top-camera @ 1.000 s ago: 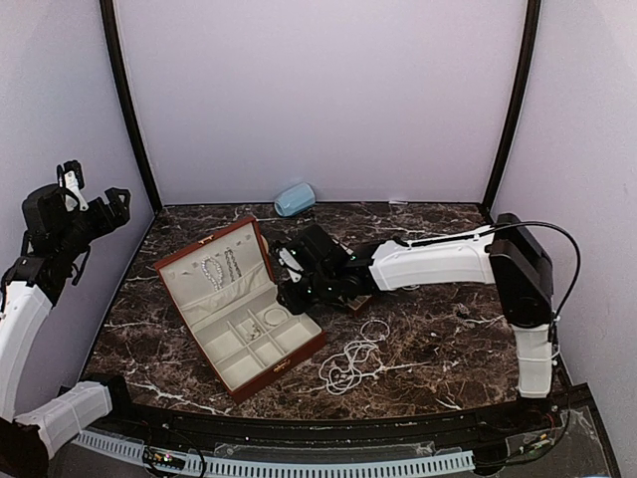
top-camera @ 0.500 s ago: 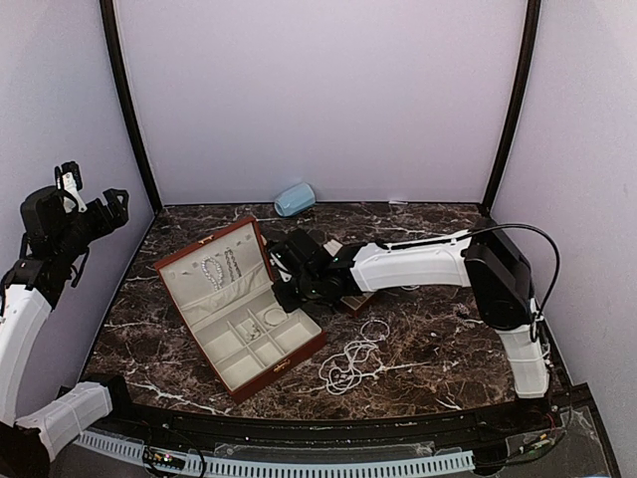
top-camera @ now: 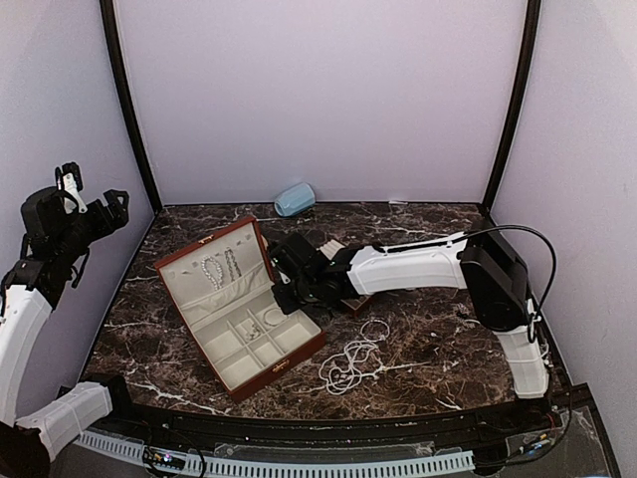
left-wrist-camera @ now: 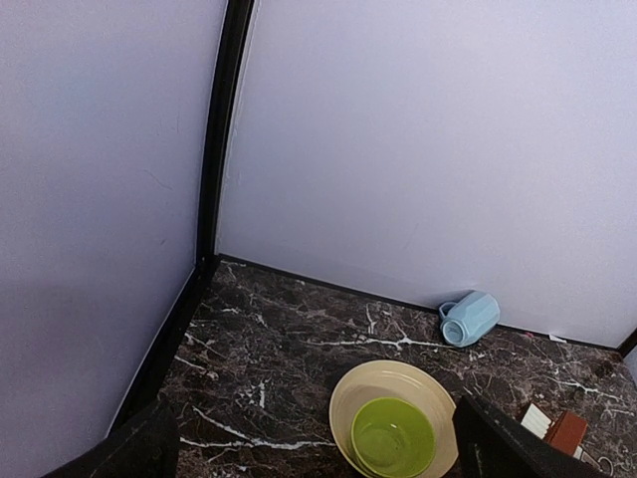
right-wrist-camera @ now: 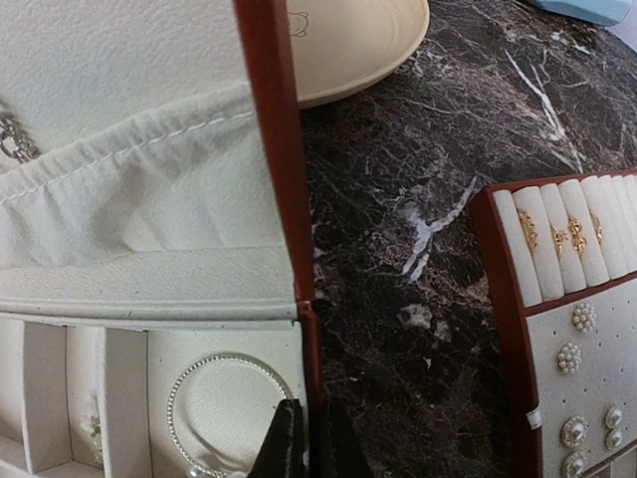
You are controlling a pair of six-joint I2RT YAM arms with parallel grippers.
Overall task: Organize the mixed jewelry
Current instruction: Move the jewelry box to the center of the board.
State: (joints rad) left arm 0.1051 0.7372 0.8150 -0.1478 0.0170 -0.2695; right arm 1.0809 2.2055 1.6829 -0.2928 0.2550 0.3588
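Observation:
The reddish-brown case lies open left of the middle, with bead strands in its lid and a thin bangle in a back compartment. A long pearl-like strand lies tangled on the marble to its right. My right gripper is shut on the case's right wall, one finger inside by the bangle, one outside. A small tray of earrings sits to the right. My left gripper hangs open, high at the left, holding nothing.
A pale blue mug lies on its side at the back wall. A cream plate holding a green bowl shows in the left wrist view; the plate's rim lies behind the case lid. Black frame posts stand at the back corners.
My right gripper has slid left to the case's right wall and closed its jaws there. The left arm has hardly moved.

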